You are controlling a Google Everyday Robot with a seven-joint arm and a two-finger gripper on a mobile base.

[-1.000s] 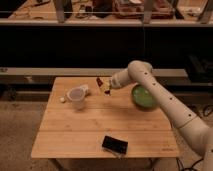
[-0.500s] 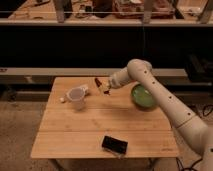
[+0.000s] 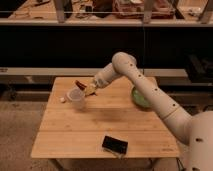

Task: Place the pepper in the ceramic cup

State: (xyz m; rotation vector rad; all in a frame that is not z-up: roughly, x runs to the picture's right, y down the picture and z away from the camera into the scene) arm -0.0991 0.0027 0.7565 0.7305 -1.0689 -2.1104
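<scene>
Over the left-back part of the wooden table [image 3: 100,130], the end effector [image 3: 88,89] hangs just up and to the right of the ceramic cup [image 3: 76,98], with the white arm [image 3: 150,95] stretching in from the lower right, bending at a big round joint and coming down leftward to it. The pepper [image 3: 80,84] is pinched in the end effector, so it's off the table and up in the air, not in the cup yet. It's a small dark red sliver, and its long axis runs on a slant: one end points up and to the left, away from the arm, and the other end runs down and right into the fingers, where I lose sight of it. So the pepper sticks out of the left side of the end effector, at a clear angle to the forearm. Its free tip sits just above the cup's rim on the right-back side, close enough that I honestly can't tell if it's touching the rim or just hovering over it. The cup itself stands upright, pale and whitish, wide mouth facing up, near the left edge of the table. A small white lump [image 3: 63,100] lies on the table just left of the cup. The round green dish [image 3: 140,98] sits over at the right edge, partly hidden behind the arm. A flat black object [image 3: 114,145] lies near the front edge, well apart from everything else.
</scene>
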